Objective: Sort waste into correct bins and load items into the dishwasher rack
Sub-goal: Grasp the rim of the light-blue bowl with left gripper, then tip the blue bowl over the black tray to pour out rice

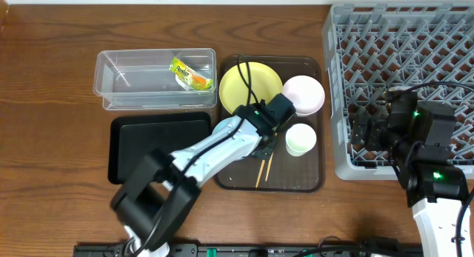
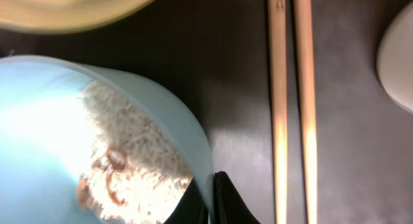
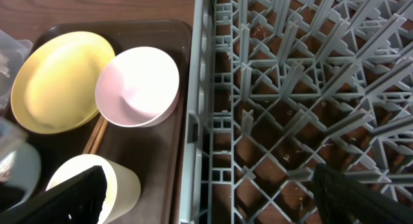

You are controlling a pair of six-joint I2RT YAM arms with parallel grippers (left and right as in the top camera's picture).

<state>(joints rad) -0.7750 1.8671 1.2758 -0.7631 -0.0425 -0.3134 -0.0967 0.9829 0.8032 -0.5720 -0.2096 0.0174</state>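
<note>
My left gripper [image 2: 211,198] is shut on the rim of the light blue bowl [image 2: 45,121], which holds the whitish rice-like food scraps [image 2: 139,153]. In the overhead view this gripper [image 1: 265,138] is over the brown tray and hides the bowl. The chopsticks [image 2: 290,108] lie beside it on the tray, also seen overhead [image 1: 263,170]. The yellow plate [image 1: 248,85], pinkish-white bowl [image 1: 304,94] and white cup [image 1: 301,138] sit on the tray. My right gripper [image 3: 210,198] is open and empty over the left edge of the grey dishwasher rack [image 3: 290,88]. The wrapper [image 1: 189,73] lies in the clear bin [image 1: 133,83]. The napkin is partly under the wrapper.
The dark brown serving tray [image 1: 311,179] sits between the bins and the rack [image 1: 400,64]. The shallow black bin [image 1: 148,149] lies in front of the clear bin. Wooden table surrounds them. My left arm stretches across the black bin's right edge.
</note>
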